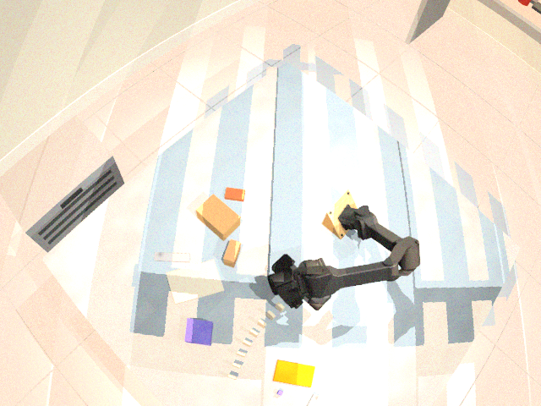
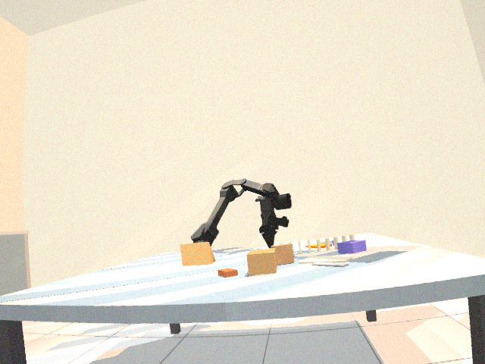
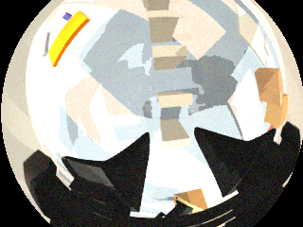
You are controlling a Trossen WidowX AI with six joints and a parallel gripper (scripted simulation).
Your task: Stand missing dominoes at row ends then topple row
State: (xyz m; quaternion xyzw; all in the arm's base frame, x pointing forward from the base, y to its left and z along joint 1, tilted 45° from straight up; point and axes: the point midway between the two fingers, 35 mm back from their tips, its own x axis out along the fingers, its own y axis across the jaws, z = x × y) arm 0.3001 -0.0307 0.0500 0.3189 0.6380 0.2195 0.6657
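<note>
A curved row of several cream dominoes [image 1: 261, 323] [image 2: 327, 244] [image 3: 164, 29] stands on the table. My gripper [image 3: 172, 134] [image 2: 270, 245] is low at the row's end nearest the arm, with its fingers apart. A cream domino [image 3: 175, 131] is between the open fingertips in the wrist view, in line with the row, with gaps beside it to both fingers. It looks upright; its foot is hard to make out. In the top view the wrist hides it. A thin greyish piece [image 3: 46, 43] lies beyond the yellow slab; I cannot tell whether it is a domino.
A yellow slab [image 1: 293, 373] [image 3: 68, 39] and a purple box [image 1: 199, 331] [image 2: 352, 246] flank the row. Orange blocks [image 1: 218, 216] [image 1: 231, 252], a small orange-red block [image 1: 235, 194] and a pale flat sheet [image 1: 195, 282] lie left of the arm. An angled yellow block [image 2: 197, 253] is by its base.
</note>
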